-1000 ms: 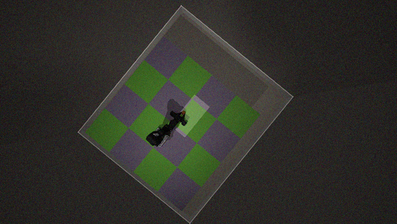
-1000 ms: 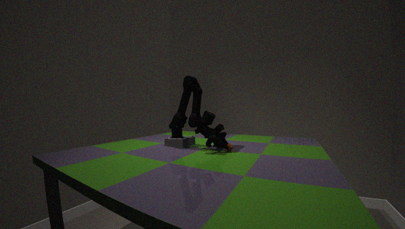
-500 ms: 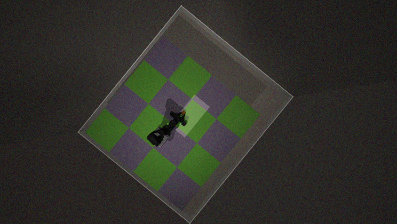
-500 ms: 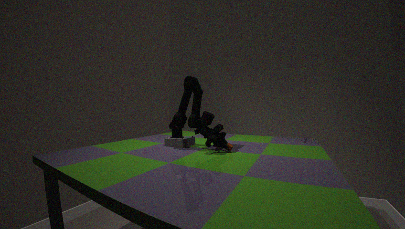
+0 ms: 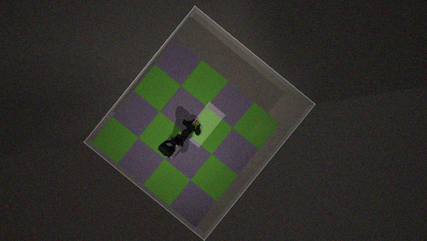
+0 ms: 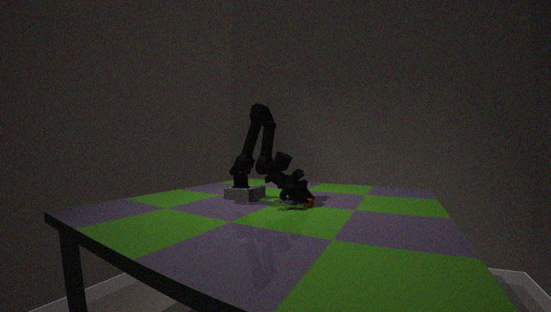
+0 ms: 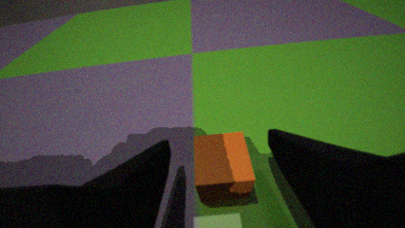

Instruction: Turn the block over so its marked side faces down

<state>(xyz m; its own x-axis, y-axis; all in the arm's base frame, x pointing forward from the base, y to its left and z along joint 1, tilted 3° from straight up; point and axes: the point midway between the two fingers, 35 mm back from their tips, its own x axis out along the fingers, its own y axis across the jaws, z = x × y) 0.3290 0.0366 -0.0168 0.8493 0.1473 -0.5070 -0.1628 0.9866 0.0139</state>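
Observation:
The small orange block (image 5: 196,122) (image 6: 308,202) (image 7: 211,159) appears to rest on the table (image 5: 217,184) (image 6: 386,270) (image 7: 285,85). Its upper faces are plain orange, partly lit and partly in shadow. No mark can be made out on the faces in view. My gripper (image 7: 219,139) is open low over the table, with one black finger on each side of the block. In the wrist view a gap shows between the block and each finger. The block's underside is hidden.
The arm's grey base (image 6: 244,194) stands on the table behind the gripper. The table top has green and purple squares, with a dark front edge (image 6: 135,270). A pale bright rectangle (image 5: 214,113) overlies the squares beside the gripper. The arm's shadow falls around the block.

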